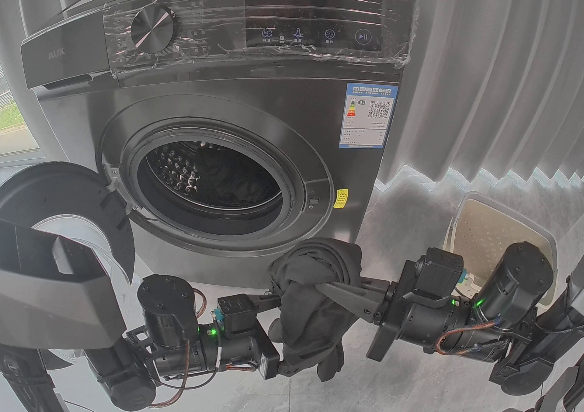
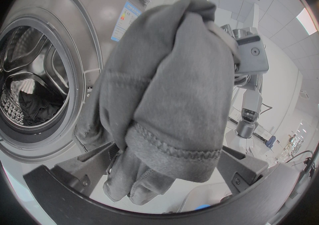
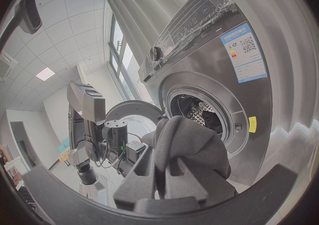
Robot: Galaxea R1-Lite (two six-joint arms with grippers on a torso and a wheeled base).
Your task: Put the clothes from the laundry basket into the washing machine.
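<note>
**Item.** Dark grey knitted garment (image 1: 313, 304), bunched into a hanging bundle. It hung clear of the floor on the near side of the washer's front, below and slightly right of the drum opening (image 1: 210, 179).

**Right pincer** (image 1: 331, 293). Closed tight on the bundle's upper fold and carried its weight.

**Left pincer** (image 1: 278, 334). Spread wide with a finger either side of the cloth's left part, not clamped on it.

**Silver-grey front-loading washing machine** (image 1: 243, 97). Stood just beyond the bundle. Its round door (image 1: 61, 218) was swung open to the left, and dark clothing (image 1: 234, 179) already lay in the drum.

**Cream perforated plastic laundry basket** (image 1: 511, 206). Stood on the floor to the right of the machine, by the white pleated curtain (image 1: 499, 66). The visible part of its bottom was bare.

**Step in hand (judged).** Carrying the garment from basket to drum, probably late in the load.

**Next move (judged).** Lift the bundle, carry it left and farther in through the opening, and release only once it is well past the rim, so no trailing end drapes over the door seal. The left pincer could steady the sagging lower part.
</note>
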